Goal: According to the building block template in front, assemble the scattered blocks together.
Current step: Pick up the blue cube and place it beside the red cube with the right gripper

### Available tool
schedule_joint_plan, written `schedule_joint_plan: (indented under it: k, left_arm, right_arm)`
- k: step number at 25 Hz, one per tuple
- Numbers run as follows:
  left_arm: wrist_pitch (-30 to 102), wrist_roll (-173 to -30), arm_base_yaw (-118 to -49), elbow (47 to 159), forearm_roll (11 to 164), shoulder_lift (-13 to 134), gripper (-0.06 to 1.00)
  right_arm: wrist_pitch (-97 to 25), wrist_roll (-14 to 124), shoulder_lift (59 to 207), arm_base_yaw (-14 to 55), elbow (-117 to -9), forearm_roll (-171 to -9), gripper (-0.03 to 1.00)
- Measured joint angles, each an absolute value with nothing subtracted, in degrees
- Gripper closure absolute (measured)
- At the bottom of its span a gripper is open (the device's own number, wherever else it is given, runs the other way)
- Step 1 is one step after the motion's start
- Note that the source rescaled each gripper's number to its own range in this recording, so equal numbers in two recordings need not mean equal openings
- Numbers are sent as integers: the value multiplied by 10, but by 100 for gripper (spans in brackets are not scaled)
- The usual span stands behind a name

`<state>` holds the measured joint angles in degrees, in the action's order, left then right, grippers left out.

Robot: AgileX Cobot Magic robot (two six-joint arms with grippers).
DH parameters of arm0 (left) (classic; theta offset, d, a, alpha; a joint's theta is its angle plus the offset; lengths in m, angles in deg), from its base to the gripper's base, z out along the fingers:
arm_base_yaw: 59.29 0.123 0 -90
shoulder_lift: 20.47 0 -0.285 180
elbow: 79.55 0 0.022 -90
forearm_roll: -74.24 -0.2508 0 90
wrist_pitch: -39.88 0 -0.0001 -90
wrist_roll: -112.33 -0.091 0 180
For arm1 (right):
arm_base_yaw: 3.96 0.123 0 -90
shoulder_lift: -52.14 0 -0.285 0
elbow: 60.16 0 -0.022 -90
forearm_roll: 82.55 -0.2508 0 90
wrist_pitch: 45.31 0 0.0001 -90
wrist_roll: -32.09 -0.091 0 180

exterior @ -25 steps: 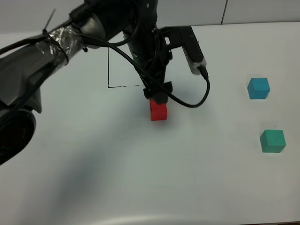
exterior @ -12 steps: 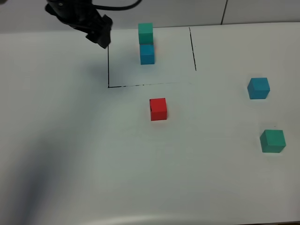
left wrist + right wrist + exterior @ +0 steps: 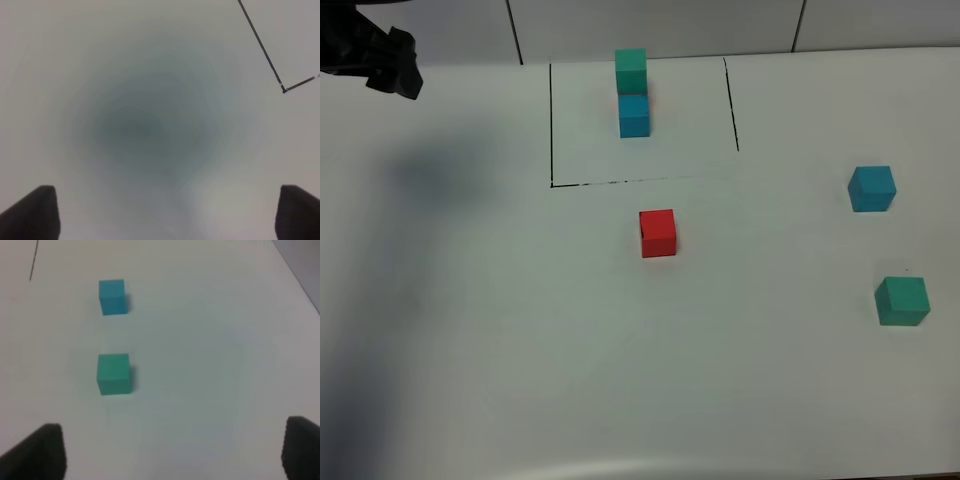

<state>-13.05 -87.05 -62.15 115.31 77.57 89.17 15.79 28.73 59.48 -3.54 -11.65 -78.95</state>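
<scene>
The building block template (image 3: 633, 95) stands at the back inside thin black lines, teal-green cube above blue. The red block (image 3: 657, 233) lies alone just in front of the lined area. At the right lie the blue block (image 3: 871, 188) and, nearer the front, the teal-green block (image 3: 902, 300). My left gripper (image 3: 165, 215) is open and empty over bare table; its dark end (image 3: 386, 58) shows at the far left back. My right gripper (image 3: 170, 450) is open, with the blue block (image 3: 111, 296) and teal-green block (image 3: 114, 373) ahead of it, untouched.
The white table (image 3: 520, 330) is bare around the blocks. A corner of the black drawn line (image 3: 283, 90) shows in the left wrist view. A grey wall runs behind the table's back edge (image 3: 860, 48). The right arm is outside the high view.
My left arm has drawn back from the red block to the far left back corner, leaving the block on the table. The template, hidden behind the arm before, now shows.
</scene>
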Motion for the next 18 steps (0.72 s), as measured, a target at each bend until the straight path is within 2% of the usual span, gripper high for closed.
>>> schedule_joint_plan:
  k: [5,10,18]
  left_arm:
    - [-102,-859,-620,1062,779,804,-3]
    - [-107,-782,-622,981,762,708,-2]
    - [-132,-704,-672,854,711,541,-1]
  right_arm:
    - [158,287,595,-35,-116,-789,22]
    - [158,287,595,-35,-116,-789,22]
    - [158,287,595,-35,-116,-789,22]
